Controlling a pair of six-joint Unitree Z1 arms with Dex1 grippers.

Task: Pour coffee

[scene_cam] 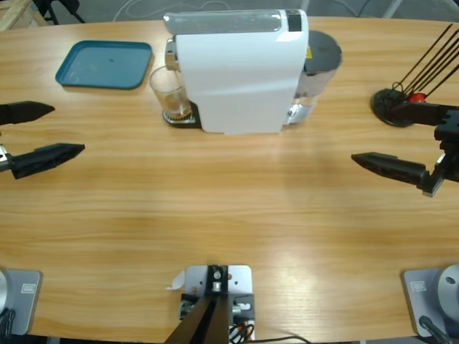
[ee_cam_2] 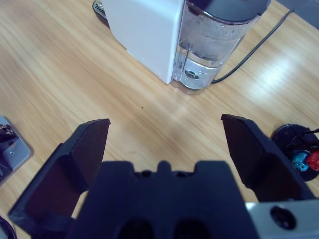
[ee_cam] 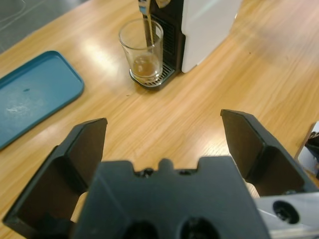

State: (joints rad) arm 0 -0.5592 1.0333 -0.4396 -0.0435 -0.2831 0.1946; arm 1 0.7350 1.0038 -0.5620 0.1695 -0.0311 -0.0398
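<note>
A white coffee machine (scene_cam: 240, 72) stands at the back middle of the table. Under its spout, a clear tumbler (scene_cam: 169, 95) rests on the black drip tray. A thin stream of coffee (ee_cam: 148, 30) runs from the spout into the tumbler (ee_cam: 143, 50), where a shallow brown layer (ee_cam: 144, 65) covers the base. My left gripper (scene_cam: 39, 132) is open at the left edge, well short of the tumbler. My right gripper (scene_cam: 401, 143) is open at the right edge, facing the machine's clear water tank (ee_cam_2: 217, 45).
A teal tray (scene_cam: 106, 64) lies at the back left, seen also in the left wrist view (ee_cam: 35, 94). A black capsule stand with thin rods (scene_cam: 401, 100) sits at the right edge. A black cable (ee_cam_2: 254, 50) trails behind the machine.
</note>
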